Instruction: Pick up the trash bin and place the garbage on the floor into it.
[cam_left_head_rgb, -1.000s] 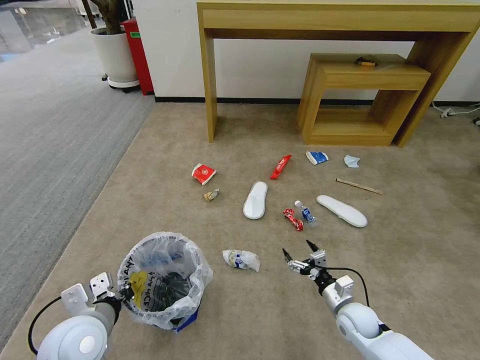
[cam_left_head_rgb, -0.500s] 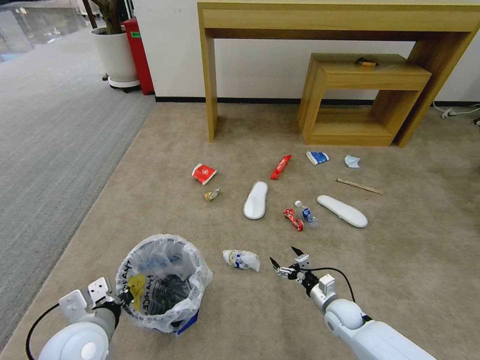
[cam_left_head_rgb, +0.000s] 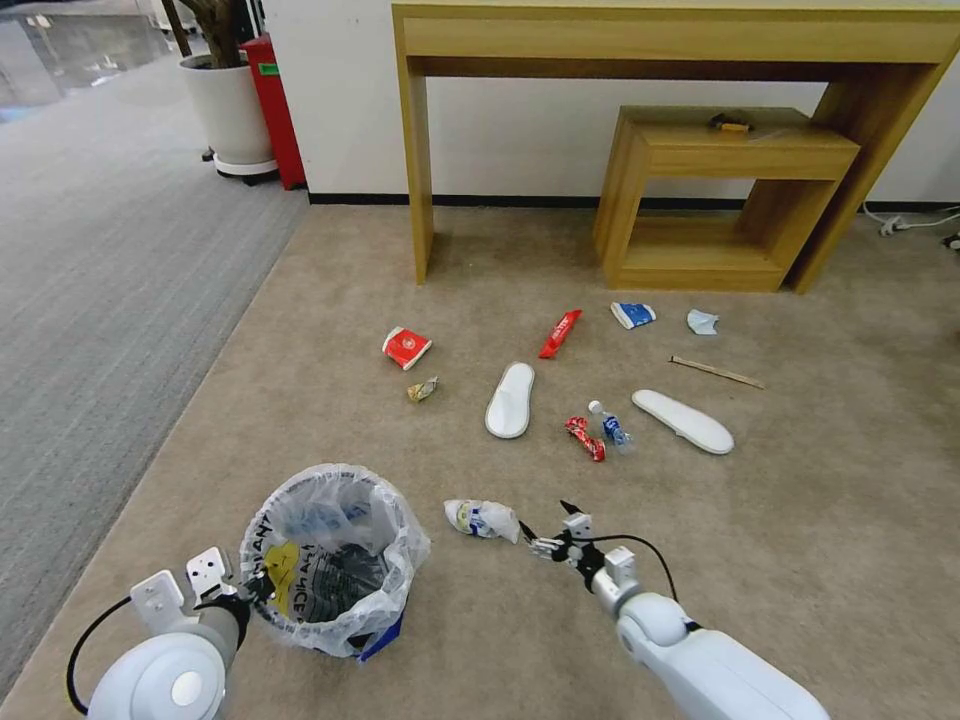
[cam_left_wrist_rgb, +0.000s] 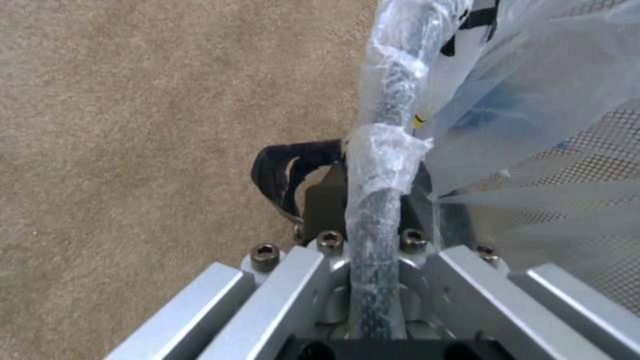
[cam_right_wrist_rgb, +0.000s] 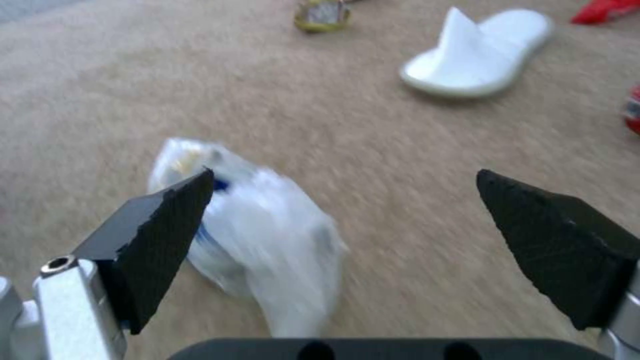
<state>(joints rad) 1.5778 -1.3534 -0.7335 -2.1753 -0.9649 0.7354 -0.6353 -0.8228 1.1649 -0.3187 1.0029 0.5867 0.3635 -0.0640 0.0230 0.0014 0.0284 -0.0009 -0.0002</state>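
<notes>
clear crinkled plastic, folded over a black mesh rim, is what the left gripper (cam_left_head_rgb: 245, 592) is pinched onto: its fingers are closed on the near edge of the trash bin (cam_left_head_rgb: 332, 560), one pad inside the liner and one outside, a grip that looks meant to carry the bin by its lip. the bin is small, round and thin-walled, its loose bag ballooning over the top, with yellow and black print showing inside and a blue patch low on its side.

just beside it to the right, the right gripper (cam_left_head_rgb: 547, 527) hangs low over the floor (cam_left_head_rgb: 800, 540) with its two black wedge-shaped fingertips (cam_right_wrist_rgb: 167, 220) spread wide and nothing between them. it points at a crumpled white-and-blue packet (cam_left_head_rgb: 482, 519), one tip already alongside it, so i judge the gap is being kept wide to straddle that soft, shapeless wad.

the floor is beige short-pile carpet, matte and even. farther out lies the rest of the garbage: a twisted red wrapper (cam_left_head_rgb: 586, 438) touching a tiny clear bottle (cam_left_head_rgb: 611, 424), two flat white slippers (cam_left_head_rgb: 511, 399), a small yellowish scrap (cam_left_head_rgb: 422, 389), a red-and-white pack (cam_left_head_rgb: 406, 347), a long red wrapper (cam_left_head_rgb: 560, 333), a wooden stick (cam_left_head_rgb: 716, 372), a blue-white packet (cam_left_head_rgb: 632, 314) and a pale blue mask (cam_left_head_rgb: 702, 321). beyond them stand wooden tables (cam_left_head_rgb: 690, 60) against the wall.
</notes>
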